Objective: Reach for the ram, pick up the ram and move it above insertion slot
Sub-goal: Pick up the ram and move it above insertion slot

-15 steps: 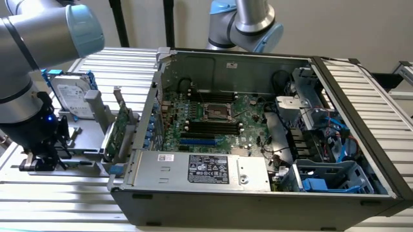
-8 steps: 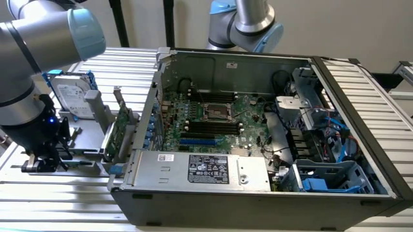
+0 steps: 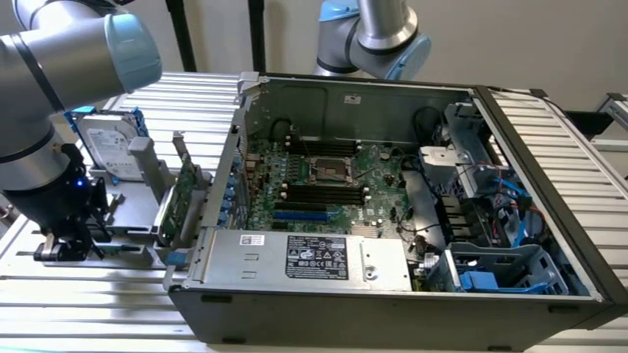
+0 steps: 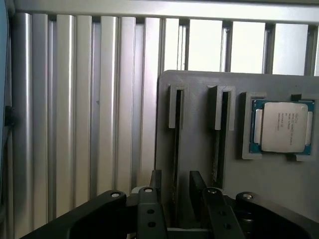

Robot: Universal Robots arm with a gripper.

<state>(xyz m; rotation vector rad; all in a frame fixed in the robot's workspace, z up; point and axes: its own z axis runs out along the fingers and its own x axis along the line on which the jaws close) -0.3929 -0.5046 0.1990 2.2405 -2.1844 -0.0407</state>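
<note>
Gripper [image 4: 176,174] sits low over the grey holder [image 4: 197,149], fingers [image 4: 155,181] apart, straddling the edge-on ram [image 4: 177,124]. Not clamped. Insertion slot [image 3: 324,193] lies well apart, inside the case [image 3: 393,305].

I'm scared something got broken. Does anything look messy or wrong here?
Nothing stands out. The computer case is open but tidy inside. In the grey holder, the ram sits straight in its groove, the processor chip lies flat, and the open hand straddles the ram.
</note>
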